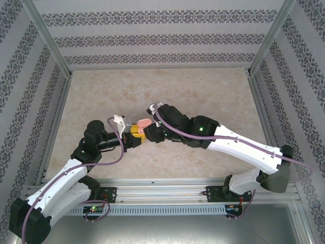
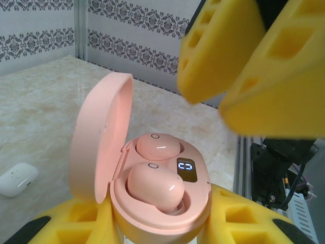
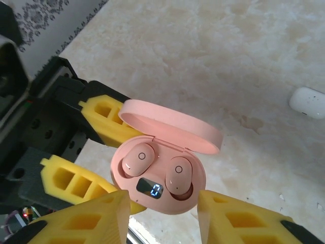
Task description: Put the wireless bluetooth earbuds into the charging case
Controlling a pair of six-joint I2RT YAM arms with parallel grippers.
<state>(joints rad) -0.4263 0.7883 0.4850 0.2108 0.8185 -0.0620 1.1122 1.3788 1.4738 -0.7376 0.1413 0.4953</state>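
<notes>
A pink charging case (image 3: 158, 201) with its lid (image 3: 172, 124) up is clamped between the yellow fingers (image 3: 104, 119) of my left gripper (image 2: 162, 226), well above the table. Both pink earbuds lie in its wells. The left earbud (image 3: 138, 158) sits flush. The right earbud (image 3: 180, 177) rests slightly raised, with a gap at its lower end. A small display (image 3: 150, 189) between them is lit. My right gripper (image 3: 163, 208) hangs just above the case, open, with nothing between its fingers (image 2: 218, 56). From above, the case (image 1: 143, 122) shows where the two grippers meet.
A white earbud case (image 3: 307, 101) lies shut on the marble tabletop (image 3: 228, 61), off to the far side (image 2: 18, 179). The aluminium frame rail (image 1: 162, 185) runs along the near edge, and patterned walls close in the other sides.
</notes>
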